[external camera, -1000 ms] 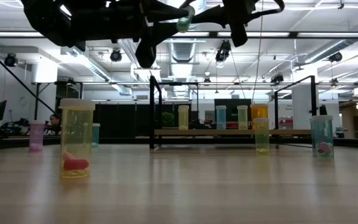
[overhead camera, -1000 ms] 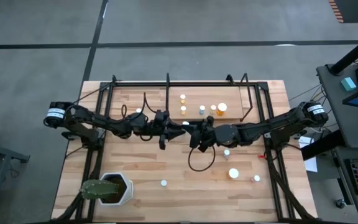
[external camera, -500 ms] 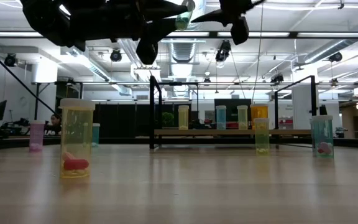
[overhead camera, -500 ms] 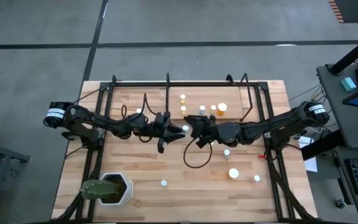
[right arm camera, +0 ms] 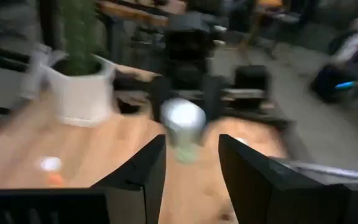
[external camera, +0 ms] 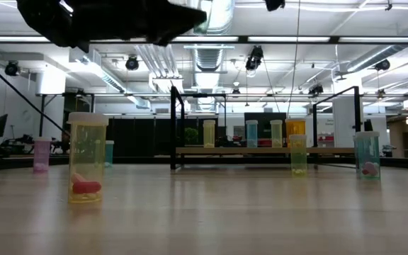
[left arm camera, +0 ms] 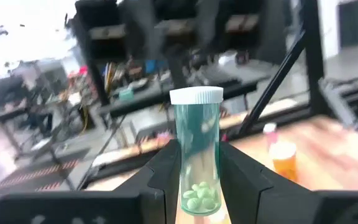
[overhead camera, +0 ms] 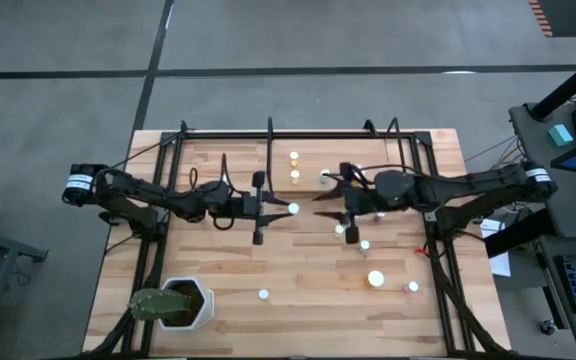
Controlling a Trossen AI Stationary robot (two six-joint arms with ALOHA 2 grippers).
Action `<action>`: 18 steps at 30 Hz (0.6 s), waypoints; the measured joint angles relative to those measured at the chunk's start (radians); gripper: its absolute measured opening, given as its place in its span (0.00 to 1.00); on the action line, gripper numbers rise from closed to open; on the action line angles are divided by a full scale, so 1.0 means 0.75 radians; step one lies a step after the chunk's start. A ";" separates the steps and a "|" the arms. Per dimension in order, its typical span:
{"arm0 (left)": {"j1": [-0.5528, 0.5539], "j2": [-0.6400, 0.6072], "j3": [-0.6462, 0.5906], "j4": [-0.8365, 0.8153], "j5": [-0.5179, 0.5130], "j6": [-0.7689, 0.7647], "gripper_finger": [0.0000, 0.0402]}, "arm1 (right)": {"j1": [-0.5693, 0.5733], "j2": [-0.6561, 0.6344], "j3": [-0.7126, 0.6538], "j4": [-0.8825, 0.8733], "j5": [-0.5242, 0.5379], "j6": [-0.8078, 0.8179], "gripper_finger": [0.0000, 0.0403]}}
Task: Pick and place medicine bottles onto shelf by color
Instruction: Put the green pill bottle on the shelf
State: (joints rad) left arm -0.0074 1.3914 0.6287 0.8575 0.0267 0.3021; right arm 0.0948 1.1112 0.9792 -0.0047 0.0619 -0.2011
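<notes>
Now that your right hand (overhead camera: 336, 193) has backed away to the right with fingers apart and empty, your left hand (left arm camera: 196, 180) alone grips the teal-green bottle (left arm camera: 196, 158) above mid-surface. Judge the handover incomplete; shelving remains.

The right gripper (overhead camera: 328, 192), close against the teal-green bottle (left arm camera: 196, 158) a second ago, has drawn back to the right with its fingers apart and empty. The left gripper (overhead camera: 286, 209), clamped on that bottle, has stayed nearly in place, with a clear gap between them.
</notes>
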 joint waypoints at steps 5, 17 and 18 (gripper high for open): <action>0.001 0.002 -0.001 -0.036 -0.026 0.026 0.19 | 0.067 0.100 0.009 0.082 0.164 -0.003 0.36; 0.001 0.003 -0.001 -0.041 -0.054 0.026 0.19 | 0.068 0.350 0.368 -0.233 0.269 -0.008 0.54; 0.001 0.003 -0.001 -0.040 -0.055 0.026 0.19 | 0.068 0.361 0.388 -0.246 0.269 -0.008 0.55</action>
State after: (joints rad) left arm -0.0067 1.3933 0.6281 0.8276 -0.0147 0.3214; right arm 0.1459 1.3820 1.2700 -0.1890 0.2634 -0.2070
